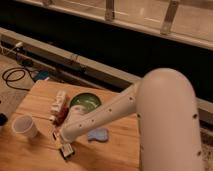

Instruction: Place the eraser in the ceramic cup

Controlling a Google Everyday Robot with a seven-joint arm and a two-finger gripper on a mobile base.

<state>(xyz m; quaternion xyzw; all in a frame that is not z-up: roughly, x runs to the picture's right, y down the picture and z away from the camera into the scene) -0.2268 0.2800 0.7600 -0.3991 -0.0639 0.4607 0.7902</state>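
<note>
My gripper (pixel 63 146) is low over the tabletop (pixel 25 157), near its front edge. The eraser (pixel 67 152) is at the gripper's tip; I cannot tell whether it is gripped. The cup (pixel 24 126) stands upright, apart to the left. A sponge (pixel 98 135) lies to the right.

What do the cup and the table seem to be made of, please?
The cup is probably ceramic: plain white, smooth, opaque. The table seems wood: warm colour, plank lines, matte. The gripper hangs low over the table's near edge, apart from the cup.
</note>
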